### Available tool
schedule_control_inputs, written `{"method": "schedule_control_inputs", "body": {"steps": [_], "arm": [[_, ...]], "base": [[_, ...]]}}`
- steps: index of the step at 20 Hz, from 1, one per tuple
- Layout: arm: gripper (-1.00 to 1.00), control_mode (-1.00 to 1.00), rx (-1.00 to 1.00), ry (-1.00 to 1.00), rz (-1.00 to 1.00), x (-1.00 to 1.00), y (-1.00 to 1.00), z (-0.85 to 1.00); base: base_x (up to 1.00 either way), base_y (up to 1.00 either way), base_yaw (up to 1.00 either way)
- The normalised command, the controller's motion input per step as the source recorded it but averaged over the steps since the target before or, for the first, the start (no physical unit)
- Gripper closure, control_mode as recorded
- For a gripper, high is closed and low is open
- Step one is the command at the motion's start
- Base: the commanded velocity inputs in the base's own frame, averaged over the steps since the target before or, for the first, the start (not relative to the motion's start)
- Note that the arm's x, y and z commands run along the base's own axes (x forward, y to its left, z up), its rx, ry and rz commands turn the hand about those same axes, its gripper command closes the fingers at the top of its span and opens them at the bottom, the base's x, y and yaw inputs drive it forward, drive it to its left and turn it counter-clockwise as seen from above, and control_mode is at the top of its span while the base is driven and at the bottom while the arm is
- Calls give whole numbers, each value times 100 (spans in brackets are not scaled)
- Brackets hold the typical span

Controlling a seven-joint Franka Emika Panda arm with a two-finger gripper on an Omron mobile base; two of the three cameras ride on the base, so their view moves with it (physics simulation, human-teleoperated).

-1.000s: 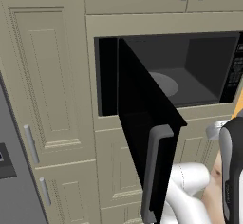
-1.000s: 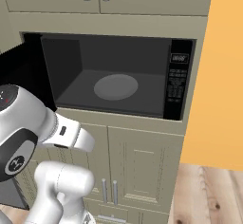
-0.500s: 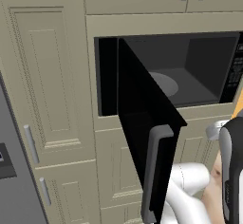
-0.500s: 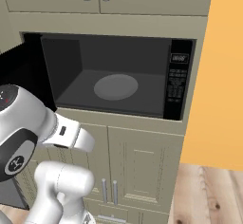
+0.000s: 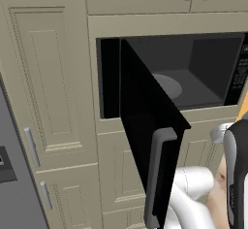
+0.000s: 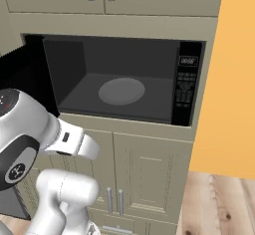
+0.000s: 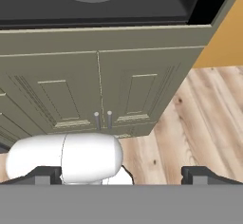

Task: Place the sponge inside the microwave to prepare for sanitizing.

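microwave (image 6: 124, 79) door (image 5: 145, 121) swung wide open, turntable (image 6: 121, 90) bare, gripper (image 7: 121, 174) jaws fully apart, holding nothing, aimed at lower cabinet doors (image 7: 102, 88)

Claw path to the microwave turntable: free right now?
Probably yes. The microwave door is swung wide, and nothing sits on the turntable or in the cavity mouth. The open claw hangs low, before the cabinet doors.

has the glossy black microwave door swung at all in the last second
No. The glossy black microwave door stands open at the same angle against the beige cabinet frame as before.
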Motion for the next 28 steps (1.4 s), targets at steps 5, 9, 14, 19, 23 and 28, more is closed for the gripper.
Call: {"method": "schedule_control_inputs", "body": {"steps": [5,9,14,19,23,28], "arm": [[-100,100,0,0,0,0,0,0],[-100,100,0,0,0,0,0,0],[-100,100,0,0,0,0,0,0],[-100,100,0,0,0,0,0,0],[-100,100,0,0,0,0,0,0],[-100,100,0,0,0,0,0,0]], "base": [[-5,0,0],[-38,-1,0],[-49,-4,0],[-45,-1,0],[-47,-2,0],[-32,0,0]]}}
